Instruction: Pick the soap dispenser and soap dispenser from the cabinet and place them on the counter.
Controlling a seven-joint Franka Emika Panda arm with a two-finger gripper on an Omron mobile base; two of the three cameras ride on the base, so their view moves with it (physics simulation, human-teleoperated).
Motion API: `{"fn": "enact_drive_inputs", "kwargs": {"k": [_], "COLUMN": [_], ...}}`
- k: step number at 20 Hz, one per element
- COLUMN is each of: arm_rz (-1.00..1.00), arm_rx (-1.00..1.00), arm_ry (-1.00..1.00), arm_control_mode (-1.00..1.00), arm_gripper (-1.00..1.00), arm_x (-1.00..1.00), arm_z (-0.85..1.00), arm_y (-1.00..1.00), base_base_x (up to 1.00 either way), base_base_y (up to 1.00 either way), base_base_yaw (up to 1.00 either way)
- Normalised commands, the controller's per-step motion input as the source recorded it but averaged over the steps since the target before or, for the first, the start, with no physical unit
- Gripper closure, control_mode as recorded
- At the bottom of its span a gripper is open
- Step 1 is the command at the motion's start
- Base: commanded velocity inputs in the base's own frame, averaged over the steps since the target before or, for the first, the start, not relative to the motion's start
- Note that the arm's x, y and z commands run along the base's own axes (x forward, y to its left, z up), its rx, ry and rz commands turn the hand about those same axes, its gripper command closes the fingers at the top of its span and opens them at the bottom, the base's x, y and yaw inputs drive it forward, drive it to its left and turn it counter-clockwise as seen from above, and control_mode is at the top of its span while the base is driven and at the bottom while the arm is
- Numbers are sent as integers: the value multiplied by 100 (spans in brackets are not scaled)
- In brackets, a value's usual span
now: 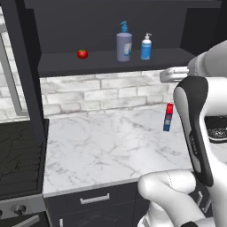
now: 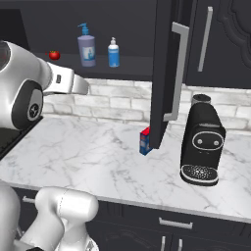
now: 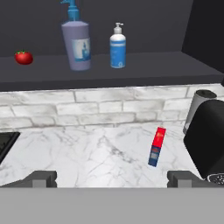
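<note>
Gripper (image 3: 112,178) wide apart; cabinet (image 3: 131,74) holds both dispensers (image 3: 77,43).

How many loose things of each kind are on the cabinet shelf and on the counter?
Pump bottles: 2, greyish-purple soap dispenser and small blue soap dispenser, on the cabinet shelf
Tomato: 1
Slim red-topped box: 1, on the counter
Coffee machine: 1
Total: 5

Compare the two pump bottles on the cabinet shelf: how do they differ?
The greyish-purple pump bottle is taller and wider than the bright-blue pump bottle. Its pump is blue; the smaller bottle's is white. It stands nearer the small red tomato. Both stand upright on the dark cabinet shelf.
</note>
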Motion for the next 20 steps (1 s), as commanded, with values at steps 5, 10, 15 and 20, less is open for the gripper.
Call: {"fn": "enact_drive_inputs", "kwargs": {"k": [5,10,15,20], "arm_rz": [-1,-2,-3,-2], "arm_rx": [0,0,0,0], "arm_ry": [1,1,-7,-10], "arm_control_mode": [-100,-100,-100,-100], "arm_gripper": [-100,-100,-100,-100], "arm_x": [17,23,26,24], "arm_z": [17,10,0,0], "arm_y": [-4,-3,-4,-4], "base_base_x": [0,0,0,0], "base_base_y": [0,0,0,0], "base_base_yaw": [0,0,0,0]}}
